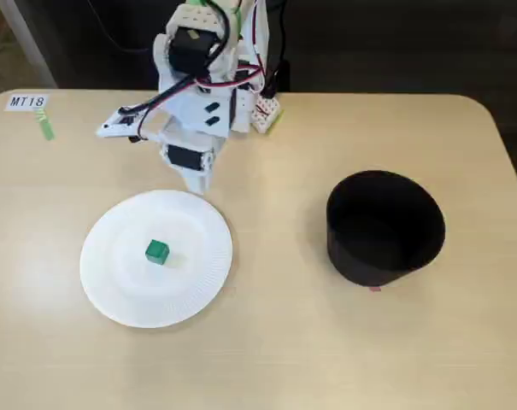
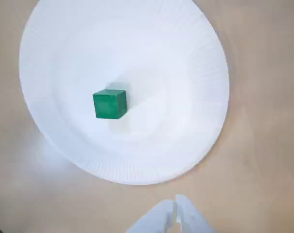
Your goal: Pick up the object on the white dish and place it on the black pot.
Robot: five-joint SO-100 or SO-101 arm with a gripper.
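Fixed view: sitting on the white dish, slightly off its centre, the green cube; lying just ahead of and below the gripper, not touching it; gripper pointing down at the far rim of the dish, holding nothing; tips looking drawn together. Standing well off to the gripper's side, on the right of this view, the black pot; mouth open, interior dark, nothing visibly inside. Lying far off to the left of the arm, near the table corner, a paper label and a strip of green tape; neither obstructing. Showing bare table between dish and pot; nothing blocking the carry.

Wrist view: looking down on the white dish, green cube near its middle, upright, flat faces showing; gripper entering from the bottom edge, short of the dish rim, fingertips nearly touching, only a thin slit between them; needing to spread before any grasp.

Handling, judged: looking light, stiff, sharp-edged; likely sliding on the smooth plate if nudged; best pinching two opposite flat sides, squarely, near mid-height; paper plate possibly shifting under a downward push.
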